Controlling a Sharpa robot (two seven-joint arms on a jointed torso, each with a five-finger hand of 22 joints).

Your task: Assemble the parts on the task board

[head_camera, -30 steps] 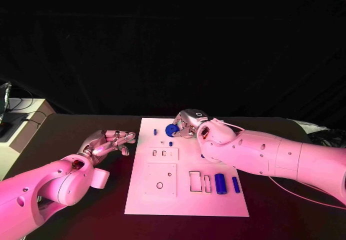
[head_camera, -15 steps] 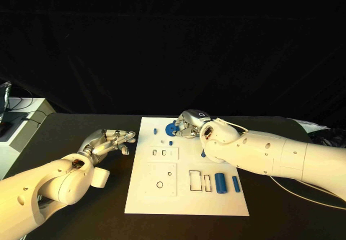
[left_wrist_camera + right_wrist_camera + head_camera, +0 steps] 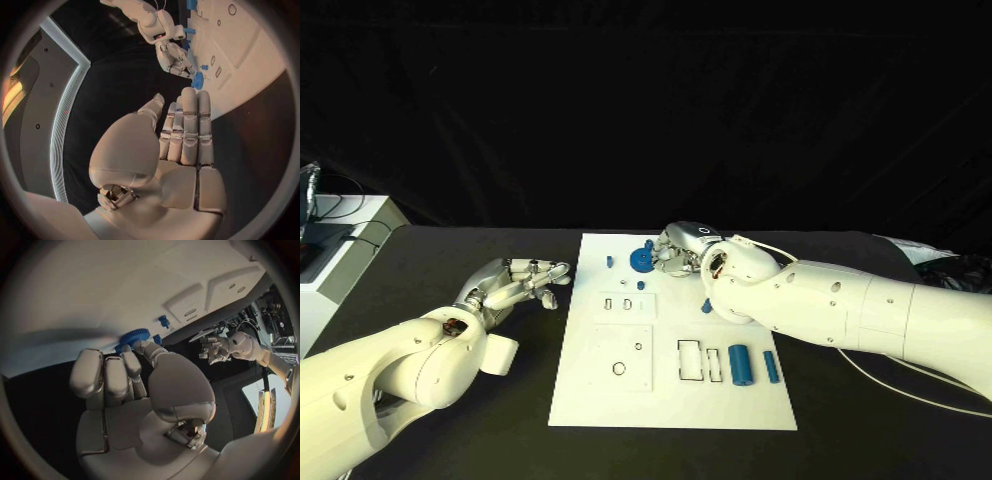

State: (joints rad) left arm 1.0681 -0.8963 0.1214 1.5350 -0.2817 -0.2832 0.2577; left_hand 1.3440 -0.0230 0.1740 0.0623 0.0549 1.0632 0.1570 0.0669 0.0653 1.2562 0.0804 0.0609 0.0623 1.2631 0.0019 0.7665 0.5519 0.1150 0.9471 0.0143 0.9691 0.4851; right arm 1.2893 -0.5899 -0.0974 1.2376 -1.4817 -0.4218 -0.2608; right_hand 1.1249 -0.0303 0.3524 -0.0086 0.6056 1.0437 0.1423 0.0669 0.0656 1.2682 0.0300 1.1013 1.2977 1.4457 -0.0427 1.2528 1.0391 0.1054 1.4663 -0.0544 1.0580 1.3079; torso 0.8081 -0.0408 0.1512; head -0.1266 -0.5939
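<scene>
Little had changed over the last second. The blue cylinder [image 3: 740, 365] and the slim blue bar [image 3: 770, 368] at the near end of the task board [image 3: 672, 400] lay exactly where they had been, beside the open rectangular slots, and no part had gone into a seat. At the far end, the right robot hand [image 3: 678, 253] had eased slightly right, away from the blue gear [image 3: 642, 261], which was still at the board's far left portion. I judge that as the hand letting go of the gear, with the assembly barely begun.

The left robot hand [image 3: 519, 284] had stayed put over the bench [image 3: 459, 250], just off the board's left edge. It was released: fingers extended side by side in the left wrist view, gripping nothing and touching no part.

The right robot hand was letting go of the gear. The right wrist view showed its fingertips [image 3: 132, 352] still at the toothed rim of the blue gear [image 3: 132, 337], close to the white board. Whether the gear touched the board could not be told. Two small blue pegs [image 3: 610, 263] stood just beside it.
</scene>
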